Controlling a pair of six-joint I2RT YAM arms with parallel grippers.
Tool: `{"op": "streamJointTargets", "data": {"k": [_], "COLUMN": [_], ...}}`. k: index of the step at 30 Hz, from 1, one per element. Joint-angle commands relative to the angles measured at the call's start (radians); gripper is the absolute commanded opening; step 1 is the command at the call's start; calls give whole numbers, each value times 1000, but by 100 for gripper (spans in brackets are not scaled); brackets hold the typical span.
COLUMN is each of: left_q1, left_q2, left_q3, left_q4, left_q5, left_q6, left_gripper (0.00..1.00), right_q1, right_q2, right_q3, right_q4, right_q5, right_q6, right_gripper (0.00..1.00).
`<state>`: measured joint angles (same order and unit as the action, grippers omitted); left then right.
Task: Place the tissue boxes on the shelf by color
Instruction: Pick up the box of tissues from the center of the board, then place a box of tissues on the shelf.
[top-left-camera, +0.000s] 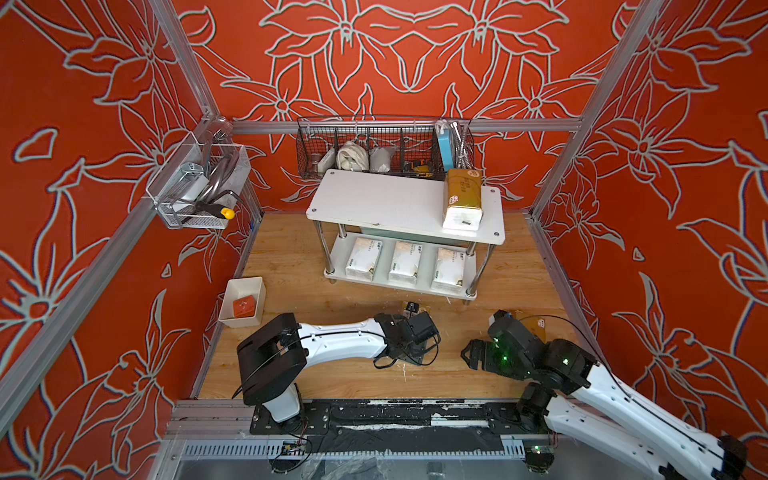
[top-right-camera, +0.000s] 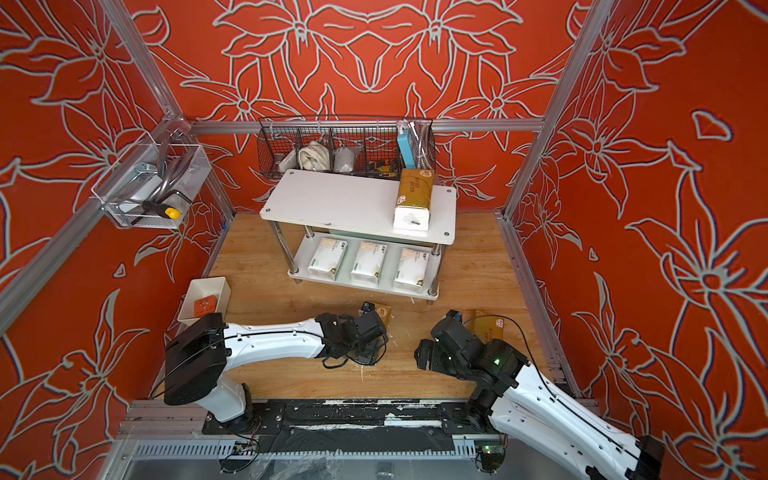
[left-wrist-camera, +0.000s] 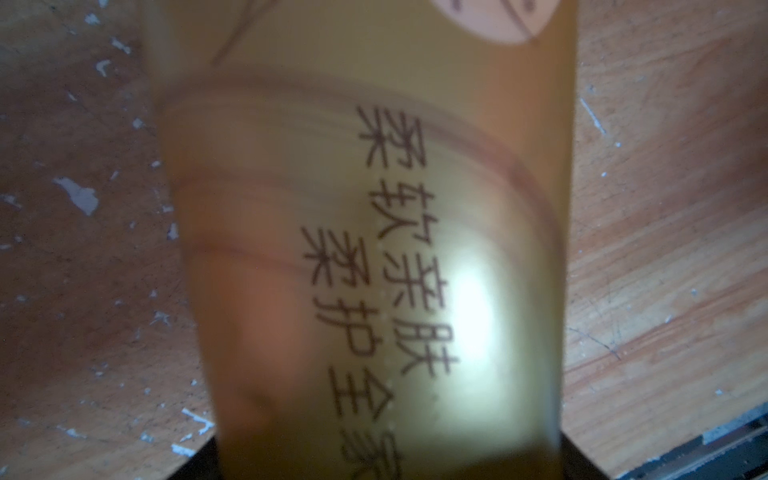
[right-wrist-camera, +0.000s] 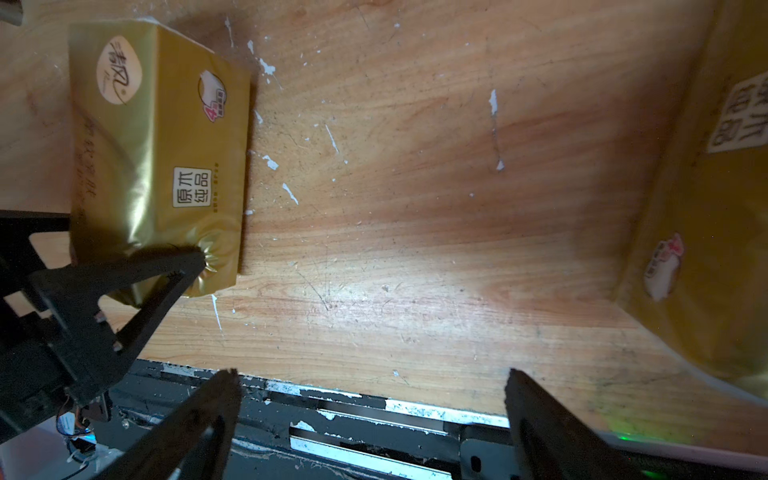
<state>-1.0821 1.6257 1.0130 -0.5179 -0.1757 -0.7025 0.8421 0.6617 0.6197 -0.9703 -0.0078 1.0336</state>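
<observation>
Clock bearings are read in the top views, with twelve o'clock toward the back wall.

Left tool: clamped across one end of a gold tissue pack. In the right wrist view one finger dents the pack's crumpled end, and the pack's printed face fills the left wrist view. The pack sits low at the bench; whether it is lifted cannot be told.

Right tool: fingers wide apart with nothing between them, above the bench at about three o'clock of the left tool.

A second gold pack lies on the bench at two o'clock of the right tool, partly hidden by that arm.

The shelf stands at twelve o'clock of the left tool, near the back wall. A third gold pack lies at the three o'clock end of its top tier, white end toward the arms. Three white packs lie side by side on its lower tier.

A black wire basket hangs on the wall behind the shelf.
</observation>
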Motion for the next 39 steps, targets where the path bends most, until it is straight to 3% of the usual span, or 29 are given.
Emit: {"op": "streamJointTargets", "data": {"k": [1,15,22,35,39], "left_q1": [-6,-6,-6,0,45], "left_q2": [-80,-440,-568,-491,-433], "left_q3": [-1,-27,85,491,624], "left_q4": [-42,-305,-507,-656,-645], "left_q5": [-28,-64,-123,-221,-213], "left_q6": [14,11,18,120,181], "left_gripper": [72,73,74,74,74], "right_q1": [-6,-8,-10,-12,-12], "right_q2": [-2,30,102,167,166], "right_q3": [23,32,59,83,81], "right_q4": [30,174,225,285,286], "right_q5": [-17,-91,-113,-134,-134], "right_q6": [-27,-47,-70,-78,-81], "right_gripper": [99,99,99,99,99]}}
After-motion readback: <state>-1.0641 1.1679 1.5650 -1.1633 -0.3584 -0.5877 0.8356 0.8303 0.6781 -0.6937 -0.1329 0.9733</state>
